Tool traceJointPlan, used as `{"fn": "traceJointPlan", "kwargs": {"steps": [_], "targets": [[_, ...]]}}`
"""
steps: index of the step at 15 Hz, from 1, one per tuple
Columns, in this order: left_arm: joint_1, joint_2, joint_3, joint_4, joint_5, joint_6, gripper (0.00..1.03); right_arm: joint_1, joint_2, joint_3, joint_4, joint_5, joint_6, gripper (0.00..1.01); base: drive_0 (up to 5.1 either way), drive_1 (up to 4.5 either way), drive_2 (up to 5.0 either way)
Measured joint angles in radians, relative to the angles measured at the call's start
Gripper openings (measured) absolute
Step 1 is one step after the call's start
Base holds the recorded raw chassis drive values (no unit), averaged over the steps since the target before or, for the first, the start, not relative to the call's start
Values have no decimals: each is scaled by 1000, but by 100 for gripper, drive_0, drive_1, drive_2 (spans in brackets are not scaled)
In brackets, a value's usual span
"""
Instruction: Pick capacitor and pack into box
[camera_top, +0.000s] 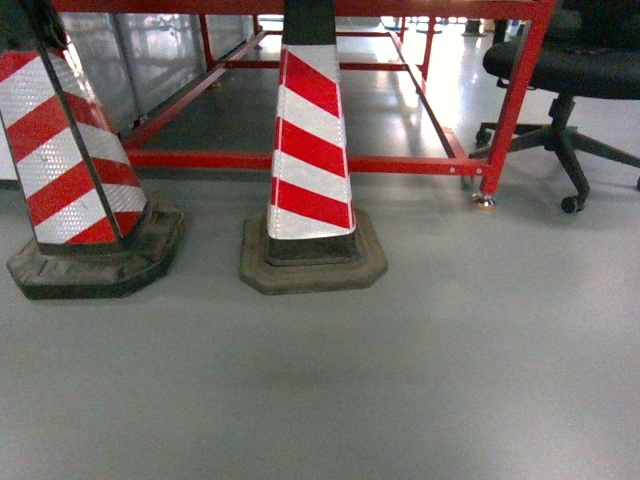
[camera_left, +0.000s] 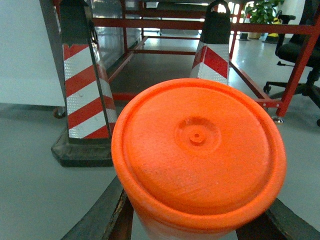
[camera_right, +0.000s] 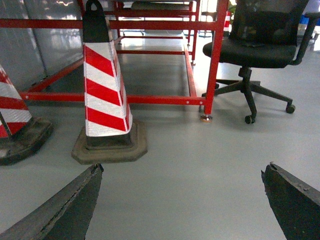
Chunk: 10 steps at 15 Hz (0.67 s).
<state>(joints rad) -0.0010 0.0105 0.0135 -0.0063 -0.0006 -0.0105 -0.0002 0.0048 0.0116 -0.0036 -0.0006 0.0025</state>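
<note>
The capacitor (camera_left: 200, 150) is a large orange cylinder with a round, rimmed end cap that fills the left wrist view. My left gripper (camera_left: 195, 222) is shut on it, with a dark finger (camera_left: 107, 215) on each side of its body. In the right wrist view my right gripper (camera_right: 183, 170) is open and has only grey floor between its fingers (camera_right: 75, 205). The box is out of view in all three frames. Neither gripper shows in the head view.
Two red-and-white striped cones (camera_top: 310, 150) (camera_top: 70, 160) on dark bases stand on the grey floor just ahead. Behind them is a red metal frame (camera_top: 300, 160), with a black office chair (camera_top: 570, 70) at the right. Open floor lies in front.
</note>
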Motion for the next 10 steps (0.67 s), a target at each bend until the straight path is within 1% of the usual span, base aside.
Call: {"fn": "traceJointPlan", "kwargs": {"steps": [10], "targets": [[0, 0, 0, 0, 1, 0, 44, 0, 0, 0, -3, 1, 0, 98, -6, 398, -411]]}}
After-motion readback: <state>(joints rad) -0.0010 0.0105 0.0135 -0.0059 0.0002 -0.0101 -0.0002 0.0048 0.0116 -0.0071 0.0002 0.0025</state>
